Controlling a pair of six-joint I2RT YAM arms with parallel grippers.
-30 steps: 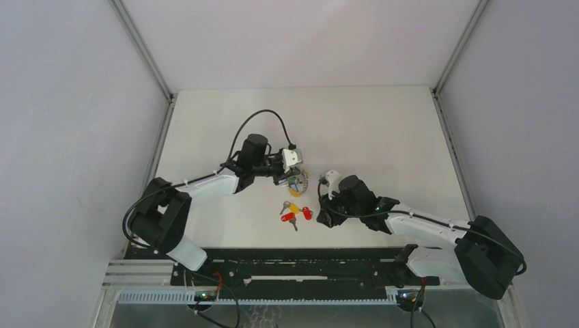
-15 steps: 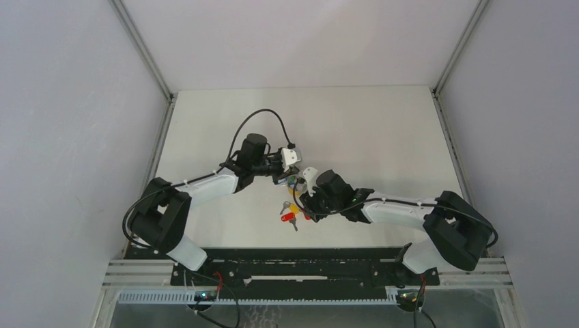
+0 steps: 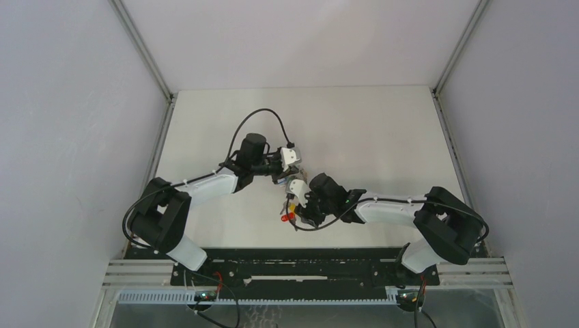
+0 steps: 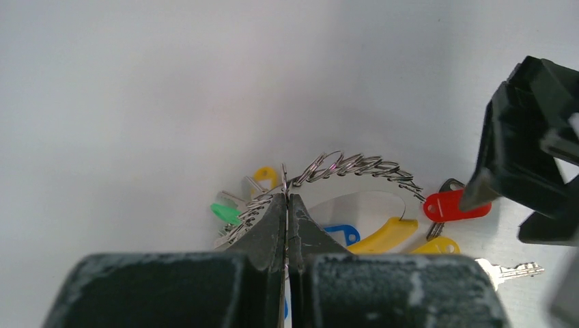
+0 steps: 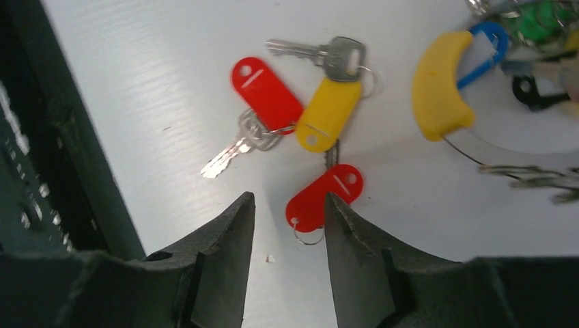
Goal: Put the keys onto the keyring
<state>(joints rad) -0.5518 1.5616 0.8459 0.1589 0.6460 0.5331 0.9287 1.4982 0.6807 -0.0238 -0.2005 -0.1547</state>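
The keyring (image 4: 355, 165) is a silver wire coil with a yellow curved band (image 4: 386, 236) and blue (image 4: 339, 234) and green (image 4: 224, 212) tags. My left gripper (image 4: 286, 199) is shut on its wire. The loose keys (image 5: 329, 113) lie in a bunch on the white table: two red tags, one yellow tag and silver blades. My right gripper (image 5: 288, 200) hangs open just above them, and the nearest red tag (image 5: 324, 197) lies right ahead of its fingertips, against the right finger. In the top view the right gripper (image 3: 298, 208) covers some of the keys (image 3: 287, 217) and sits close beside the left gripper (image 3: 287, 179).
The black rail (image 5: 27, 171) along the table's near edge runs on the near side of the right gripper. The right gripper's black body (image 4: 532, 164) stands close to the right of the keyring. Grey enclosure walls (image 3: 82, 137) bound the table (image 3: 369, 130).
The right arm has swung left across the table and now sits over the loose keys. The left arm holds still with the keyring.
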